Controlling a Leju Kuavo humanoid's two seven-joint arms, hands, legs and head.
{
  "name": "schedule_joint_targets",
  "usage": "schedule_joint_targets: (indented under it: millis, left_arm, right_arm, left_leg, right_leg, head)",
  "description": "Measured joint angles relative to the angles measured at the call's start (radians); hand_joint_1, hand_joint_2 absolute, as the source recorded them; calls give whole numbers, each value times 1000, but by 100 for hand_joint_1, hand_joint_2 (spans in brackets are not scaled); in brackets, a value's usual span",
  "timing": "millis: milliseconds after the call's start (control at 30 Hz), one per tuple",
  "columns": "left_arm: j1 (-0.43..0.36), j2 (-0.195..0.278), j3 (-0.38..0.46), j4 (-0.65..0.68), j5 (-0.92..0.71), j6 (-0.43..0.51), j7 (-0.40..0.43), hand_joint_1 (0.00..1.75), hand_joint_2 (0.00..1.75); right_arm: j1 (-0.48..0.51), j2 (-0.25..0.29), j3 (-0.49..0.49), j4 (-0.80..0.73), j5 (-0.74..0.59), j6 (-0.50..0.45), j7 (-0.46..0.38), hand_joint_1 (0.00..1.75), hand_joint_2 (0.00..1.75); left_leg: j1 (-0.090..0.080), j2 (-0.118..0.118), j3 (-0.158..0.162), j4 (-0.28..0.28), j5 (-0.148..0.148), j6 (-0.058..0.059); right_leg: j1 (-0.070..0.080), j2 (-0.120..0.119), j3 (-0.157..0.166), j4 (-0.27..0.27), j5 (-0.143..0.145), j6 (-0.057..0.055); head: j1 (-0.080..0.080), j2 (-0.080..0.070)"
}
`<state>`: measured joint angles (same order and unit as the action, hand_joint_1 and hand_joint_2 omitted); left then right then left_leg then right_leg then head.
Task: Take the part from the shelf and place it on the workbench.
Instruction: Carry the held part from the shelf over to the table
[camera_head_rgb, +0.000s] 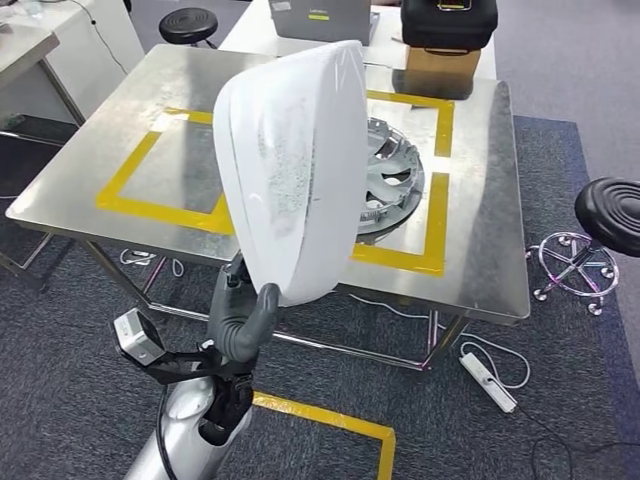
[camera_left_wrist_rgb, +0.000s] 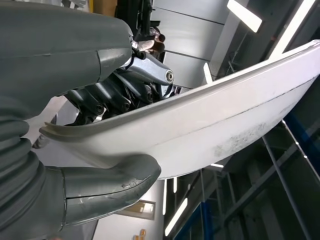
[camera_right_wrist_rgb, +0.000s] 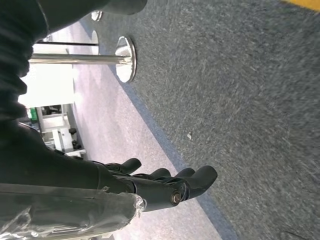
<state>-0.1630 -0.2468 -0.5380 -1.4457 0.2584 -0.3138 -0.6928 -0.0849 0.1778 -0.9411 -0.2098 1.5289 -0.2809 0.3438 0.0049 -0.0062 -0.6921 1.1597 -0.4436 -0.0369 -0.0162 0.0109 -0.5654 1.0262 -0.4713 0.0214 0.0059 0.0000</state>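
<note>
A large white curved shell part (camera_head_rgb: 290, 170) is held up in front of the metal workbench (camera_head_rgb: 483, 240), tilted on edge. My left hand (camera_head_rgb: 241, 318) grips its lower rim, thumb over the near face. In the left wrist view the thumb (camera_left_wrist_rgb: 109, 187) and fingers (camera_left_wrist_rgb: 124, 90) clamp the white part (camera_left_wrist_rgb: 226, 125) between them. A silver wheel cover (camera_head_rgb: 389, 180) lies on the workbench inside the right yellow-taped square, partly hidden behind the part. My right hand (camera_right_wrist_rgb: 166, 182) hangs over the grey carpet, fingers apart and holding nothing.
Yellow tape (camera_head_rgb: 136, 205) marks two squares on the workbench. Black stools stand at the right (camera_head_rgb: 604, 215) and the far back (camera_head_rgb: 189, 25). A power strip (camera_head_rgb: 487, 380) and cables lie on the carpet. A box and black case (camera_head_rgb: 449, 30) sit behind the bench.
</note>
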Motion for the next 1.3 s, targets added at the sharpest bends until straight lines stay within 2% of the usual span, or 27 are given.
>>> schedule_joint_targets:
  millis: [33,67,133,233,267,333,367,400,433,467,533,567,600,700,767,800,867,900,933,967,1000,1033,1067,1133,1233,1267,1300]
  left_arm:
    - [0,0,0,0,3,3,0,175,175]
    - [0,-1,1,0,5,6,1,175,175]
    - [1,-2,1,-1,10,10,3,175,175]
    - [2,-4,3,-5,17,11,4,175,175]
    - [2,-4,4,-6,19,12,4,175,175]
    - [3,-4,6,-8,23,13,4,175,175]
    - [4,-4,8,-8,24,13,4,175,175]
    - [5,-4,11,-8,24,14,4,175,175]
    - [5,-4,13,-8,24,18,4,175,175]
    - [6,-5,16,-9,24,24,4,175,175]
    - [8,-5,23,-16,27,38,4,175,175]
    - [9,-5,26,-20,29,42,3,175,175]
    - [10,-5,28,-24,31,44,2,175,175]
    - [12,-5,35,-36,22,29,1,175,175]
    - [12,-3,37,-50,-2,-5,-2,175,175]
    - [12,-3,38,-56,-12,-20,-4,175,175]
    - [13,-3,41,-60,-25,-35,-6,175,175]
    - [14,-3,43,-59,-27,-37,-5,175,175]
    - [15,-3,45,-59,-27,-37,-5,175,175]
    - [15,-3,46,-59,-25,-37,-5,175,175]
    - [15,-3,47,-59,-24,-36,-5,175,175]
    - [15,-3,48,-59,-22,-35,-5,175,175]
    - [15,-3,48,-59,-21,-33,-5,175,175]
    - [16,-4,48,-58,-20,-26,-5,175,175]
    - [17,-6,49,-58,-20,-16,-5,175,175]
    - [17,-6,49,-58,-21,-15,-5,175,175]
    - [17,-6,49,-58,-21,-13,-5,175,175]
  right_arm:
    - [0,0,0,0,0,0,0,0,175]
    - [-1,0,0,0,0,-1,1,0,175]
    - [-2,0,0,0,-1,-2,1,0,175]
    - [-2,0,0,0,-1,-3,1,0,175]
    - [-3,0,0,0,-1,-3,1,0,175]
    - [-3,0,0,0,-2,-3,1,0,175]
    - [-2,0,0,0,-2,-3,1,0,175]
    - [-1,0,0,0,-3,-3,1,0,175]
    - [-1,0,0,0,-3,-3,1,0,175]
    - [-1,0,0,0,-3,-3,1,0,175]
    - [-2,0,0,0,-3,-4,1,0,175]
    - [-2,0,0,0,-3,-4,1,0,175]
    - [-3,0,0,0,-3,-4,1,0,175]
    - [-3,0,0,0,0,-3,0,0,175]
    - [-2,0,0,0,2,-1,-3,0,175]
    - [-3,0,0,0,3,0,-4,0,175]
    - [-3,0,0,0,2,2,-5,0,175]
    - [-3,0,0,0,2,3,-5,0,175]
    - [-2,0,0,0,1,3,-5,0,175]
    - [-3,0,0,0,0,3,-5,0,175]
    - [-3,0,0,0,0,3,-5,0,175]
    - [-2,0,0,0,0,2,-5,0,175]
    - [-3,0,0,0,0,2,-5,0,175]
    - [-4,0,0,0,-1,2,-5,0,175]
    - [-5,0,0,0,-2,1,-5,0,175]
    - [-5,0,0,0,-3,2,-5,0,175]
    - [-6,0,0,0,-3,2,-6,0,175]
  left_leg:
    - [0,2,19,-60,36,1]
    - [0,4,34,-105,51,6]
    - [-2,2,46,-139,41,18]
    - [1,-3,54,-146,31,39]
    - [2,-3,58,-147,28,45]
    - [0,-3,64,-147,22,54]
    - [-1,-3,67,-147,19,56]
    - [-2,-5,70,-147,15,58]
    - [-3,-6,75,-146,12,58]
    - [-3,-8,81,-146,7,56]
    - [-4,-10,96,-146,-3,50]
    - [-6,-11,101,-145,-7,46]
    - [-7,-11,104,-145,-10,41]
    - [-5,-11,107,-150,-14,25]
    - [-4,-8,93,-117,-29,12]
    - [-3,-7,68,-70,-47,7]
    - [-2,-6,-11,64,-91,0]
    - [-2,-5,-45,114,-101,-2]
    - [-1,-5,-65,131,-92,-3]
    - [0,-5,-65,111,-63,-3]
    - [0,-5,-47,58,-20,-2]
    - [1,-3,-21,-9,23,0]
    - [1,-2,6,-71,48,2]
    - [0,-2,33,-135,58,13]
    - [-1,-4,40,-144,44,33]
    - [1,-4,46,-146,41,39]
    - [2,-4,51,-148,38,45]
  right_leg:
    - [1,2,7,2,-9,6]
    - [3,3,8,3,-16,12]
    - [7,2,10,1,-25,23]
    - [5,-3,8,16,-45,39]
    - [5,-3,-7,52,-66,42]
    - [5,-4,-76,181,-125,45]
    - [5,-3,-113,244,-144,46]
    - [5,-3,-141,281,-147,46]
    - [5,-3,-150,280,-127,45]
    - [6,-3,-141,240,-90,42]
    - [7,-3,-86,105,-8,37]
    - [8,-3,-63,52,16,33]
    - [9,-2,-48,21,26,30]
    - [12,1,-40,7,22,14]
    - [8,2,-27,-2,11,-2]
    - [6,2,-18,-5,3,-9]
    - [5,-4,-2,-5,-2,-14]
    - [5,-6,5,-4,-3,-13]
    - [4,-6,11,-4,-4,-12]
    - [4,-4,17,-4,-9,-10]
    - [3,-1,24,-4,-15,-7]
    - [4,1,29,-4,-22,-3]
    - [6,2,33,-2,-29,3]
    - [10,3,33,-3,-39,14]
    - [9,0,38,-9,-51,32]
    - [9,-1,34,8,-64,37]
    - [9,-1,17,50,-87,40]
  head:
    - [-2,0]
    - [-4,0]
    - [-4,0]
    - [3,0]
    - [4,0]
    - [7,0]
    - [7,0]
    - [7,0]
    - [8,0]
    - [8,0]
    - [8,0]
    - [7,0]
    - [7,0]
    - [6,0]
    - [3,0]
    - [1,0]
    - [-2,0]
    - [-2,0]
    - [-3,0]
    - [-3,0]
    - [-3,0]
    - [-3,0]
    - [-4,0]
    - [-5,0]
    - [-1,0]
    - [2,0]
    - [4,0]
